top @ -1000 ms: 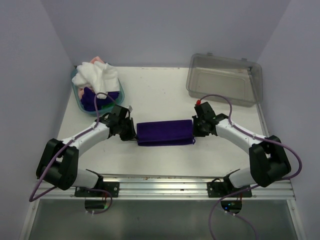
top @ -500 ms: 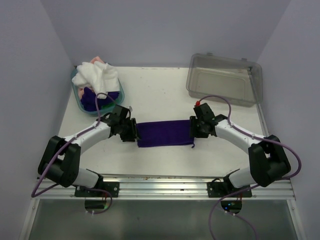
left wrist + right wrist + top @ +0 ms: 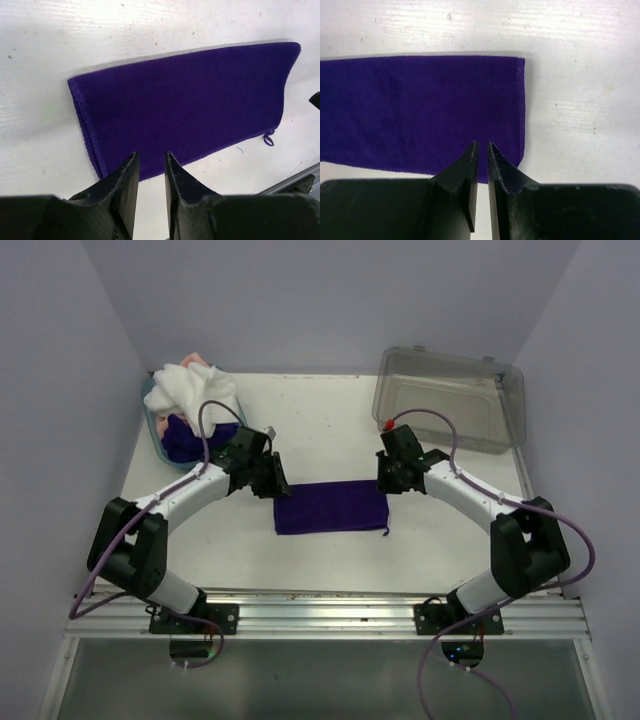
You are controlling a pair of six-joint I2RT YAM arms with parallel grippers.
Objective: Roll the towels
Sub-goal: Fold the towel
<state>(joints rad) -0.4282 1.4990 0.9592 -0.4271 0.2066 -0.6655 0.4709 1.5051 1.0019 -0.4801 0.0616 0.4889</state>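
The left gripper (image 3: 151,156) has its jaws narrowly apart and empty; the right gripper (image 3: 481,146) shows only a slit, also empty. One folded purple towel (image 3: 185,105) lies flat between them, its corners in view below the fingers. Beyond the left jaws, one mostly buried basket (image 3: 149,422) holds a white towel (image 3: 190,390), a peach towel (image 3: 197,361) and a dark purple cloth (image 3: 182,440). One clear bin (image 3: 450,395) sits beyond the right jaws.
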